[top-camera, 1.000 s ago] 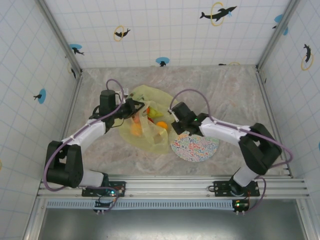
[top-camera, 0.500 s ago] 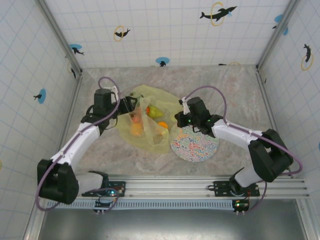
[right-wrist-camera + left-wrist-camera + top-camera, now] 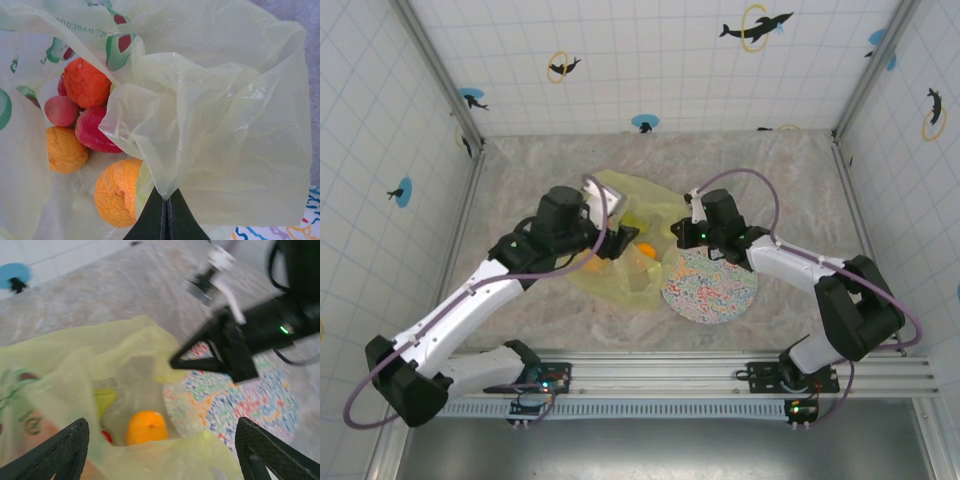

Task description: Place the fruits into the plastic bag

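The yellow-green plastic bag (image 3: 620,205) lies at mid-table with its mouth held up. Inside it the fruits show in the right wrist view: two oranges (image 3: 117,192) (image 3: 65,149), a red apple (image 3: 97,131), a rough red-orange fruit (image 3: 86,82) and a small pink piece (image 3: 61,110). My right gripper (image 3: 165,200) (image 3: 677,234) is shut on the bag's rim. My left gripper (image 3: 620,241) (image 3: 160,442) hovers open over the bag (image 3: 100,365), holding nothing. Below it lie an orange (image 3: 146,427) and a green fruit (image 3: 104,400).
A round speckled multicoloured plate (image 3: 710,287) (image 3: 250,400) lies just right of the bag, under the right arm. The right gripper's black body (image 3: 235,347) crosses the left wrist view. Tiled walls close in the marble table on three sides.
My left gripper has opened and swung right, over the bag's middle. The right gripper lifted the rim slightly up, then held still.
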You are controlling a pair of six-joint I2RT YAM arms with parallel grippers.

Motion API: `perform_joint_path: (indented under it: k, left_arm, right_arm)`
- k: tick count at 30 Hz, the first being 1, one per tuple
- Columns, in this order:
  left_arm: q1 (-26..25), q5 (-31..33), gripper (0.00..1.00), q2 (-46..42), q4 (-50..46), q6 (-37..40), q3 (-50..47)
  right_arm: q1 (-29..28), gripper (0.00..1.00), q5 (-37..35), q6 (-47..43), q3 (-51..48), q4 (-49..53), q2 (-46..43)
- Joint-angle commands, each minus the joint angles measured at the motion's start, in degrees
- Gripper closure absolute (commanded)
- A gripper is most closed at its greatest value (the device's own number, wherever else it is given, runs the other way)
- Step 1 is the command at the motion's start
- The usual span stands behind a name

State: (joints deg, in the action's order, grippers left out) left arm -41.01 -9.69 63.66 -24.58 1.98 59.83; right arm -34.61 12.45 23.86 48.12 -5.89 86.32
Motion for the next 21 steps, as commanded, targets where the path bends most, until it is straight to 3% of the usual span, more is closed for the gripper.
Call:
perform_joint_path:
  k: [1,9,15,21]
  left_arm:
    - [-5.3,4.4,0.23,4.6,-10.2,9.3,3.2]
    - [-14.7,12.7,0.19,15.6,-17.7,15.8,7.3]
    - [-15.9,21.5,0.18,21.0,-17.1,17.6,6.9]
    - [-16.0,23.8,0.2,22.9,-14.6,19.1,6.2]
  right_arm:
    - [0.5,1.0,2.4,1.4,-0.3,-3.0,0.6]
    - [1.1,1.0,3.3,1.8,-1.7,-4.0,-0.2]
    - [1.7,1.0,3.9,2.5,-3.9,-5.9,-1.2]
    - [2.2,1.0,4.2,2.8,-5.8,-6.7,-2.4]
